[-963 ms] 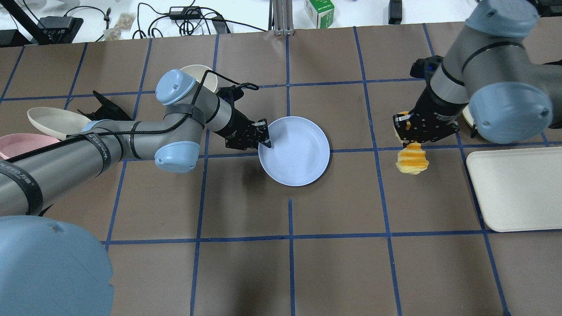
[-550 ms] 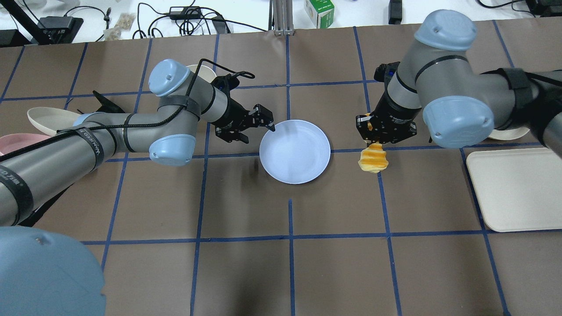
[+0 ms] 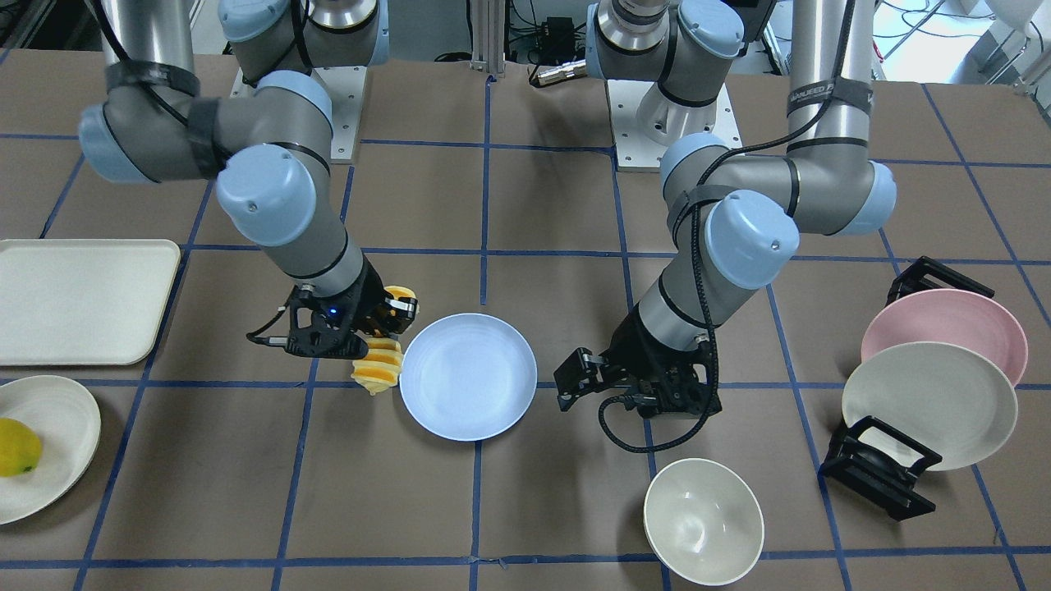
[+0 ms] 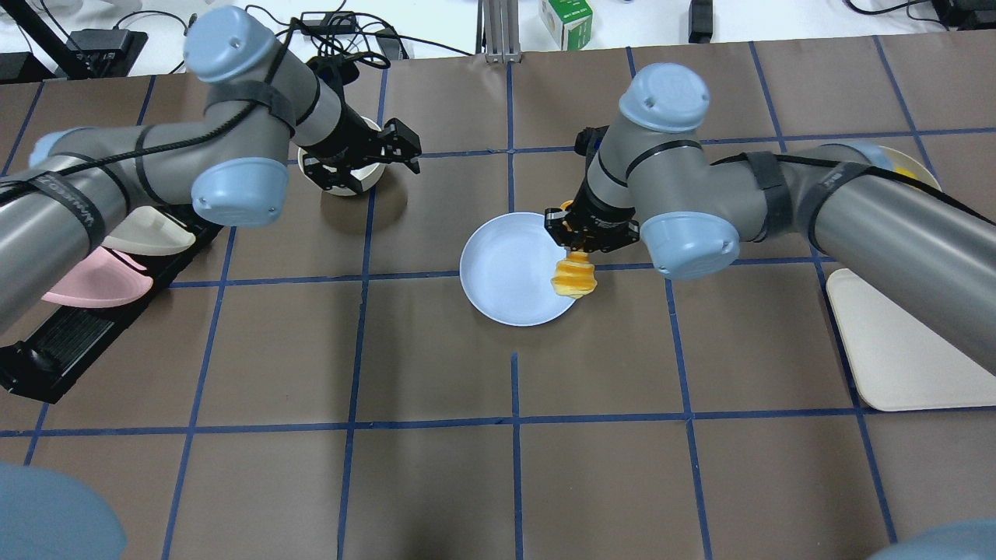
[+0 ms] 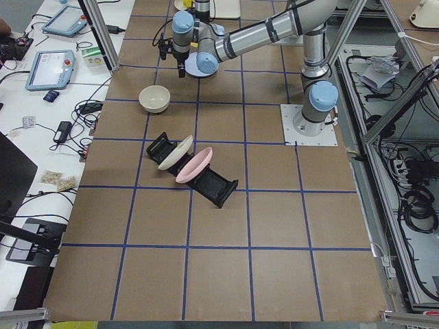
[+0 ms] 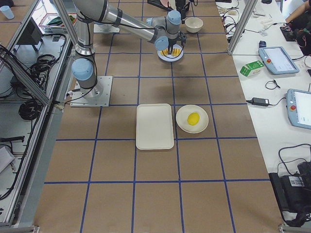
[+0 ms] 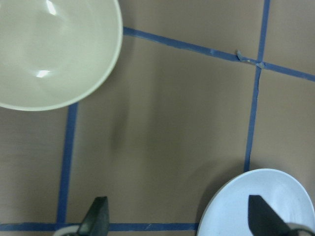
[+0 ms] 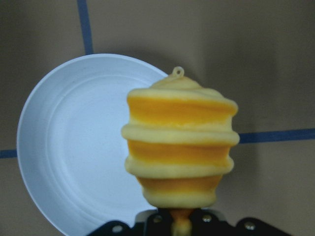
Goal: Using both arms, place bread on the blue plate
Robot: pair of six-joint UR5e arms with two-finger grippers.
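The blue plate (image 4: 506, 272) lies on the brown table near its middle. My right gripper (image 4: 582, 233) is shut on one end of the bread (image 4: 574, 278), an orange and pale yellow ridged loaf that hangs end-down over the plate's right rim. The right wrist view shows the bread (image 8: 179, 147) in front of the plate (image 8: 74, 147). In the front view the bread (image 3: 379, 365) hangs beside the plate (image 3: 468, 377). My left gripper (image 4: 393, 152) is open and empty, apart from the plate, above the table between it and the cream bowl (image 4: 342, 175). Its fingertips (image 7: 261, 216) stand wide apart.
A black rack (image 4: 70, 334) at the left holds a pink plate (image 4: 101, 284) and a cream plate (image 4: 148, 237). A cream tray (image 4: 903, 350) lies at the right. A cream plate (image 3: 57, 419) holds a lemon (image 3: 16, 447). The bowl (image 3: 702, 521) stands left of the blue plate.
My right gripper has carried the bread left to the blue plate's right rim. My left gripper has left the plate's left rim and moved back and left toward the bowl.
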